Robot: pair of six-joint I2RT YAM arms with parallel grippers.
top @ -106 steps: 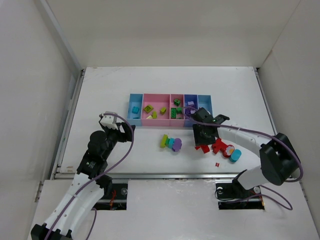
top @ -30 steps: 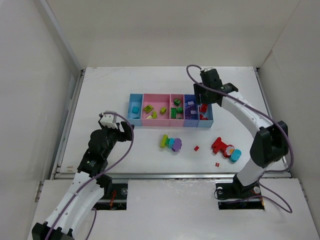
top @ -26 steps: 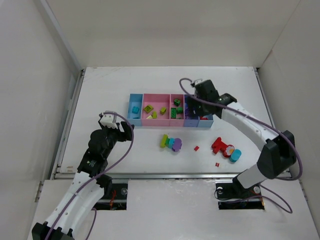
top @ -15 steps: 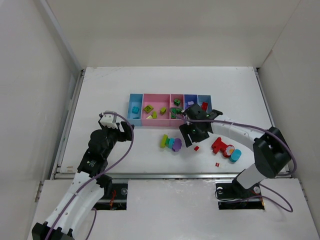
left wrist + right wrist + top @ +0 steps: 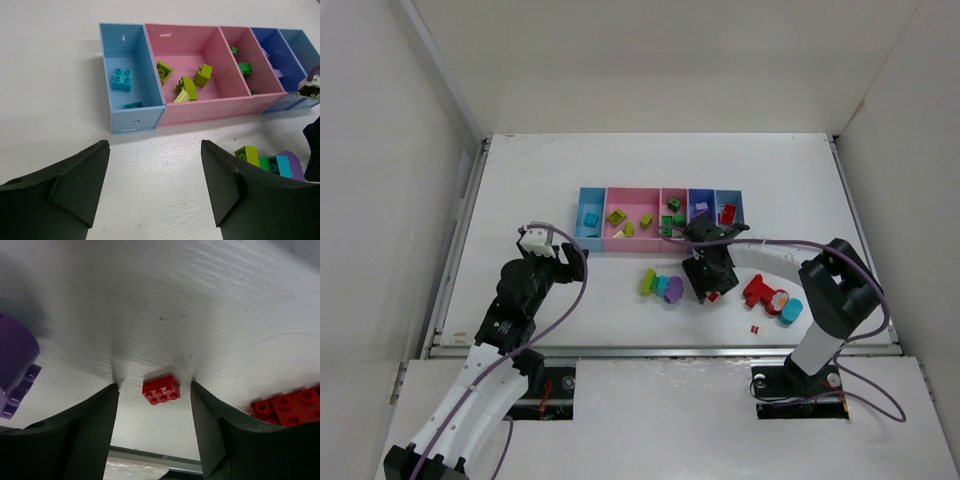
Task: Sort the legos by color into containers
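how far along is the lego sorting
Done: the row of joined plastic bins holds several bricks, including a red brick in the right end bin. In hand: the right gripper stands open around a small red brick on the table. Left: the lime-green-cyan-purple brick cluster, red pieces, a cyan round piece.

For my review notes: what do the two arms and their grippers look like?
The left arm and right arm share white links, black joints and a looping purple cable. The left gripper and right gripper have broad matte-black wedge fingers. No markings show.
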